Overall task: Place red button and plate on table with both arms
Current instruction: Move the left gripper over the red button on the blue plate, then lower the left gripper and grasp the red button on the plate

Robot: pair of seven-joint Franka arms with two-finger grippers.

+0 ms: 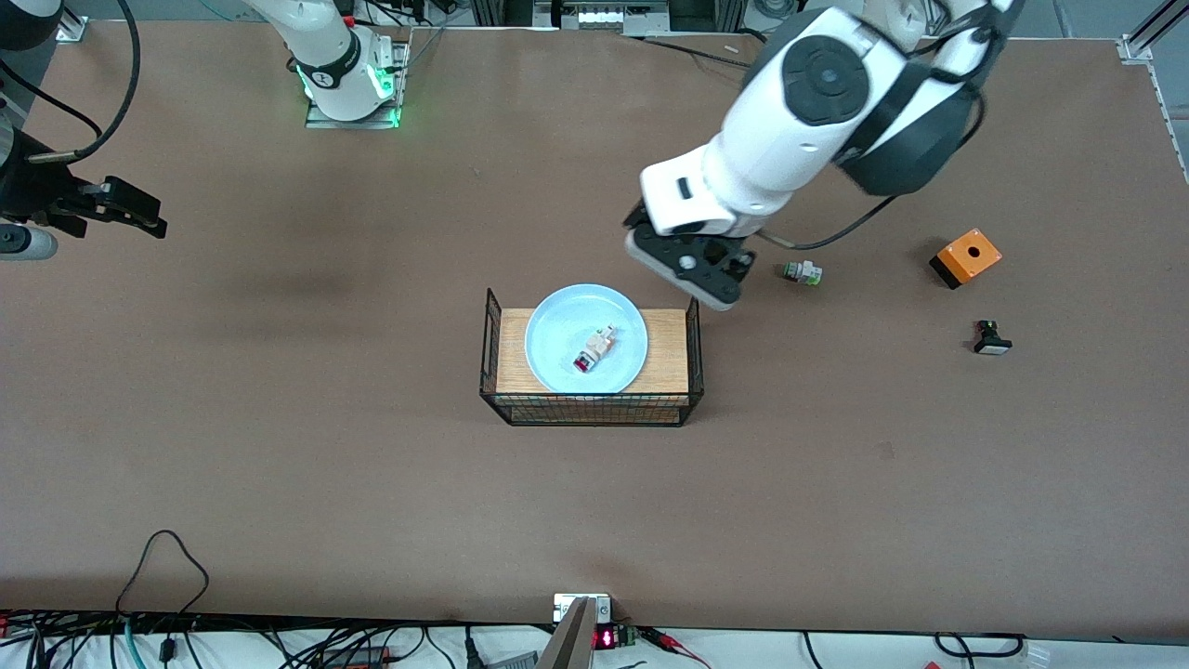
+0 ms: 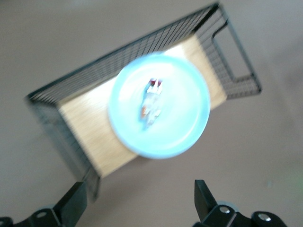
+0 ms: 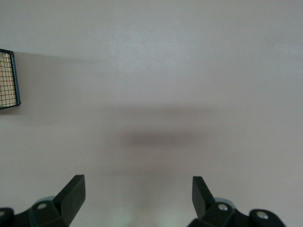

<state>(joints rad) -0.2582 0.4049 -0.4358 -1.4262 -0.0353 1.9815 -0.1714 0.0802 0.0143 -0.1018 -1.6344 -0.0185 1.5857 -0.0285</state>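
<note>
The brown table [image 1: 279, 446] is carrying a wire basket [image 1: 591, 409], where the plate [image 1: 557, 321] is sitting with the red button [image 1: 594, 351] in it, so nothing is placed yet. My left gripper [image 2: 137, 201] is hovering beside the basket, spread wide and empty; my right gripper [image 3: 137, 196] is waiting, spread wide and empty too, over bare tabletop.

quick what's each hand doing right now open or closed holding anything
Left hand: open, holding nothing, over the table by the black wire basket.
Right hand: open, holding nothing, waiting over bare brown table.
</note>
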